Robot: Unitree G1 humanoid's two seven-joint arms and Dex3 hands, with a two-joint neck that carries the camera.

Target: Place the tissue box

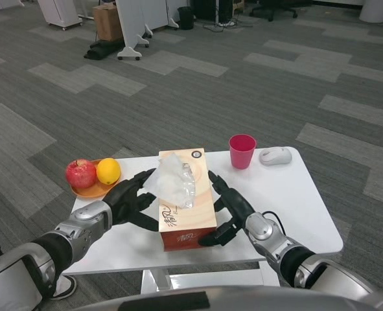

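Observation:
A long tissue box (190,202) with a wood-coloured top, a red front end and a white tissue sticking out of it sits near the middle of the white table (288,207). My left hand (131,197) presses against its left side with fingers spread. On the other side my right hand (229,208) lies flat against the box's right wall, one finger curled under the front corner. The box is clamped between both hands; whether it is lifted off the table I cannot tell.
A brown plate (91,189) holding a red apple (81,173) and a yellow lemon (108,171) sits at the table's left edge, close to my left hand. A pink cup (242,151) and a white computer mouse (275,155) stand at the far right.

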